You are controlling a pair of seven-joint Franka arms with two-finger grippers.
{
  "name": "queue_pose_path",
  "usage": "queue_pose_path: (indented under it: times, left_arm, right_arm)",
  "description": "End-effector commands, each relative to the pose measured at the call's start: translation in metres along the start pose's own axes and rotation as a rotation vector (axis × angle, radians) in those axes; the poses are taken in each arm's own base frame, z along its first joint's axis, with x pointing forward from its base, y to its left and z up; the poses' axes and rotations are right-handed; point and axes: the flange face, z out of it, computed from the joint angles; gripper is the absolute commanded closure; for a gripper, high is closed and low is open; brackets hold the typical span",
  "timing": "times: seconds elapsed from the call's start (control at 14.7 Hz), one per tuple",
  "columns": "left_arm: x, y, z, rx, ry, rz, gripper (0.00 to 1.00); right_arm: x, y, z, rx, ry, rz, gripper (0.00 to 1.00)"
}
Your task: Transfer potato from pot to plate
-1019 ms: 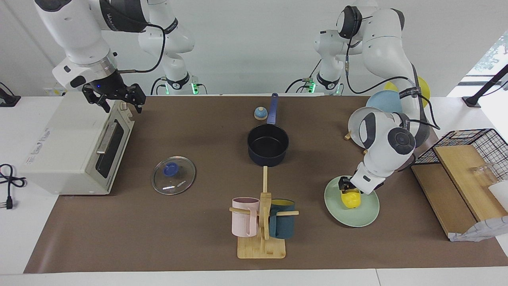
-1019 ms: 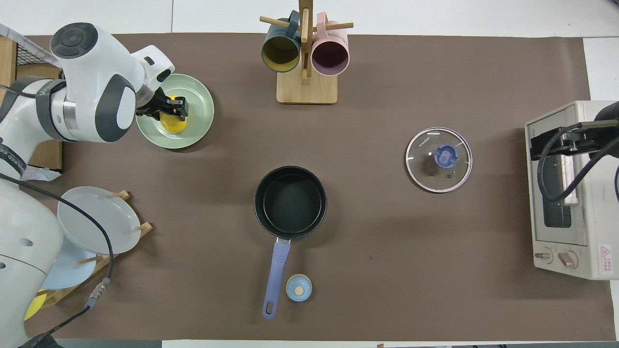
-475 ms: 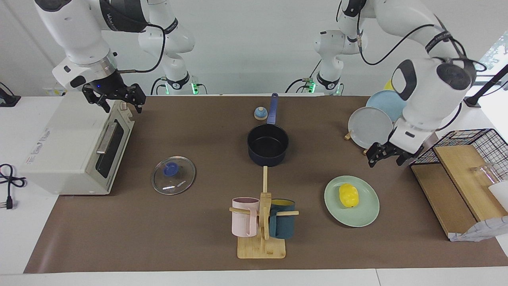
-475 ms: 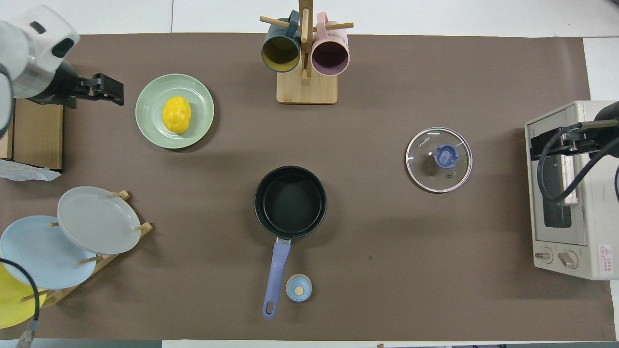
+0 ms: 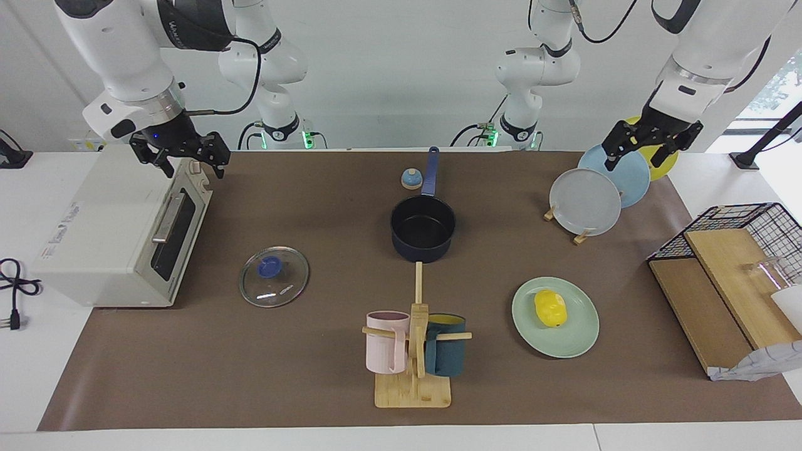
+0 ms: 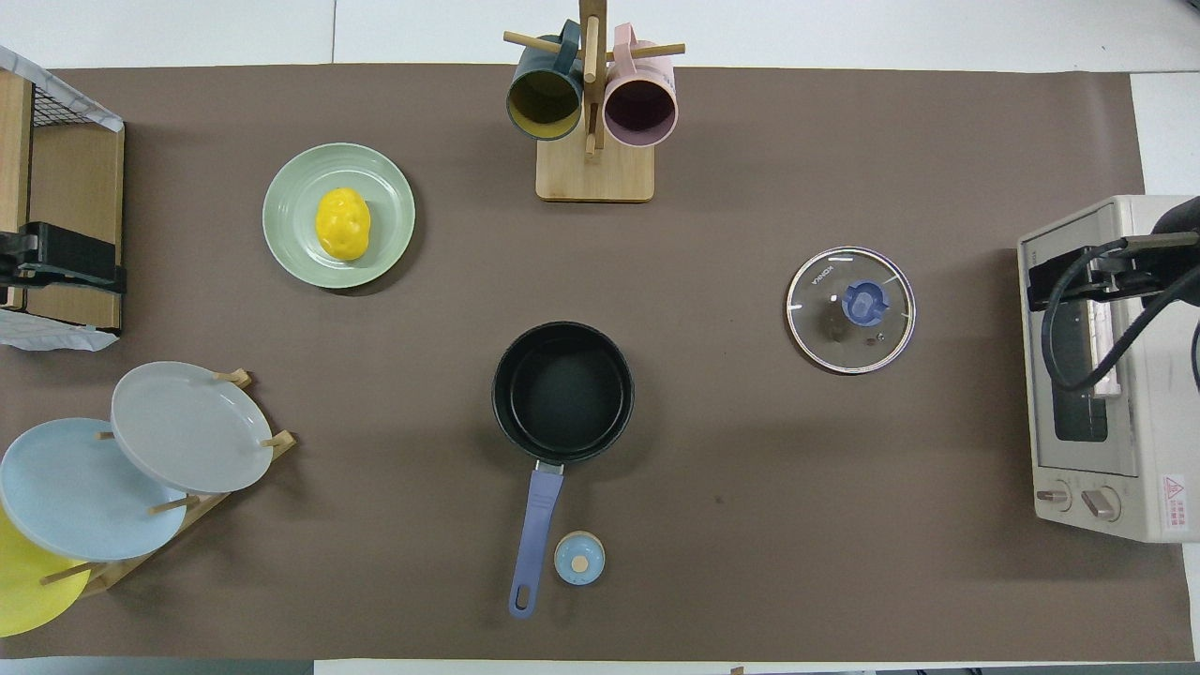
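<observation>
The yellow potato (image 5: 550,308) lies on the mint-green plate (image 5: 583,338), toward the left arm's end of the table; it also shows in the overhead view (image 6: 342,222) on the plate (image 6: 389,187). The dark navy pot (image 5: 423,254) stands empty mid-table, its blue handle pointing toward the robots; the overhead view shows its black inside (image 6: 562,394). My left gripper (image 5: 634,156) is open and empty, raised over the plate rack, and it shows at the overhead view's edge (image 6: 66,267). My right gripper (image 5: 182,156) waits open over the toaster oven (image 5: 113,232).
A glass lid (image 5: 274,276) lies beside the toaster oven. A wooden mug rack (image 5: 413,351) with a pink and a teal mug stands farther from the robots than the pot. A plate rack (image 5: 586,202) holds grey, light blue and yellow plates. A wire basket and boards (image 5: 733,250) sit at the left arm's end.
My left gripper let go of the potato on the mint-green plate, rose and drew back toward the robots, over the plate rack. The right arm has not moved.
</observation>
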Motion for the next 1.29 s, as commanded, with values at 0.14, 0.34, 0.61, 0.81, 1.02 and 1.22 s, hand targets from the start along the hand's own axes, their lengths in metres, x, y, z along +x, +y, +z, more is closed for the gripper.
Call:
queue_pose_path:
  times: [0.14, 0.34, 0.61, 0.81, 1.02, 1.22]
  left_arm:
    - [-0.019, 0.0, 0.033, 0.018, -0.047, -0.009, 0.0]
    - [-0.012, 0.005, 0.024, -0.012, -0.047, -0.006, 0.0]
    - [-0.007, 0.01, 0.027, -0.03, -0.052, 0.0, 0.0]
    - [-0.003, 0.012, 0.036, -0.034, -0.021, 0.006, 0.0]
    - [-0.005, 0.011, 0.033, -0.035, -0.017, 0.009, 0.0]
    - [-0.006, 0.013, 0.034, -0.033, -0.019, 0.017, 0.0]
  right_arm:
    - [-0.001, 0.0, -0.002, 0.017, 0.014, 0.005, 0.0]
    - [-0.001, 0.0, -0.002, 0.017, 0.016, 0.005, 0.0]
    - [-0.001, 0.0, -0.002, 0.017, 0.014, 0.006, 0.0]
    - [-0.001, 0.0, -0.002, 0.017, 0.014, 0.005, 0.0]
    - [-0.001, 0.0, -0.002, 0.017, 0.014, 0.005, 0.0]
    - [-0.001, -0.001, -0.002, 0.017, 0.014, 0.005, 0.0]
